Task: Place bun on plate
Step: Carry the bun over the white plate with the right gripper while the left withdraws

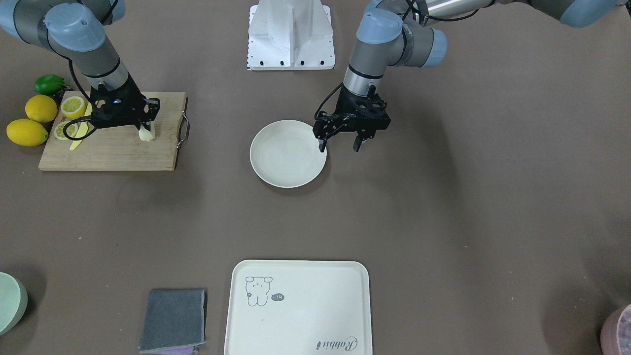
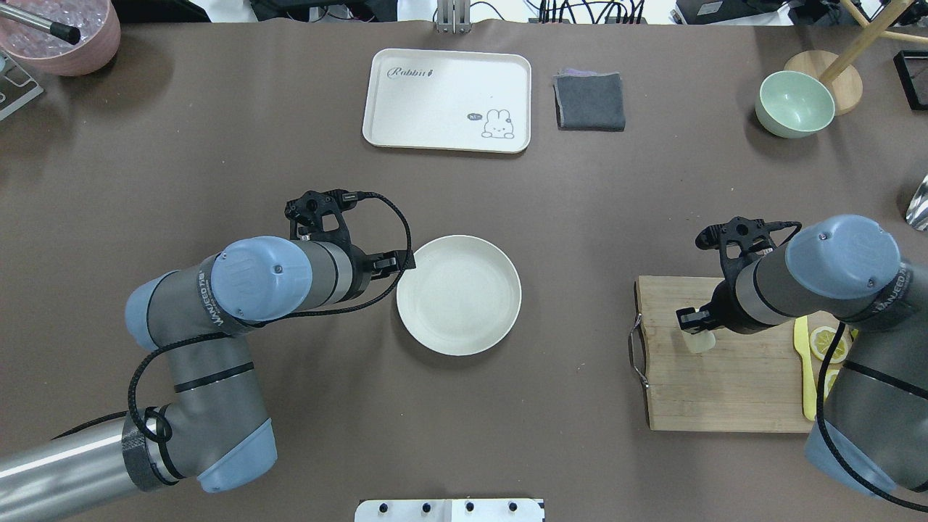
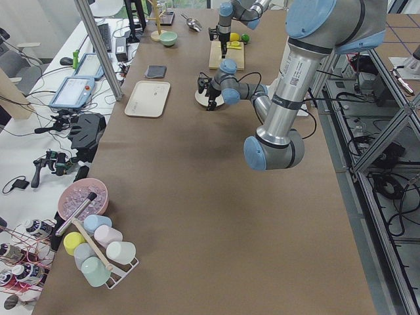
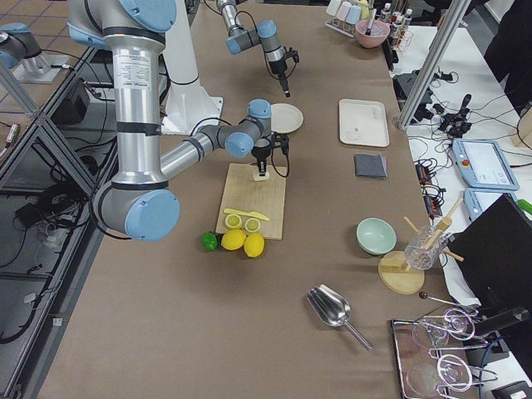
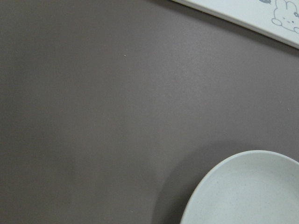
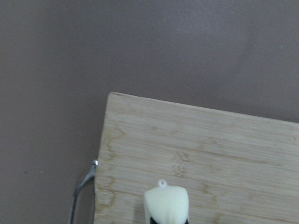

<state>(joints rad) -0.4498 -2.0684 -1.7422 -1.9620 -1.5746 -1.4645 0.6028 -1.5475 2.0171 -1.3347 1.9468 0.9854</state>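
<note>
Bun: the pale cream bun (image 6: 167, 201) sits directly between the fingers of the right gripper (image 1: 144, 127), at their tips, over the wooden cutting board (image 1: 113, 150). Whether it rests on the wood or is just clear of it cannot be told.
Right gripper: closed on the bun and pointing straight down. The wrist view shows the bun's rounded top at the bottom centre, with dark finger ends on either side of it.
Cutting board: lies under the right gripper, which stands near the end with the metal handle (image 1: 183, 130), the end facing the plate.
Plate: the round off-white plate (image 2: 458, 293) lies bare on the brown surface (image 1: 443, 222), well apart from the right gripper, on the robot's left of it.
Left gripper: the left gripper (image 1: 339, 146) hangs at the plate's rim, on the side away from the board. Its fingers are spread with nothing between them, one over the rim and the other over the bare surface beside it.
Behind the right gripper: two lemon halves (image 1: 73, 106) and a yellow knife (image 1: 81, 132) lie at the board's far end. Two whole lemons (image 1: 41, 108) and a lime (image 1: 49, 84) lie just past it.
Across the surface from both grippers: a cream tray (image 1: 305, 320) with a drawing, a folded grey cloth (image 1: 173, 319) and a pale green bowl (image 2: 794, 104).
</note>
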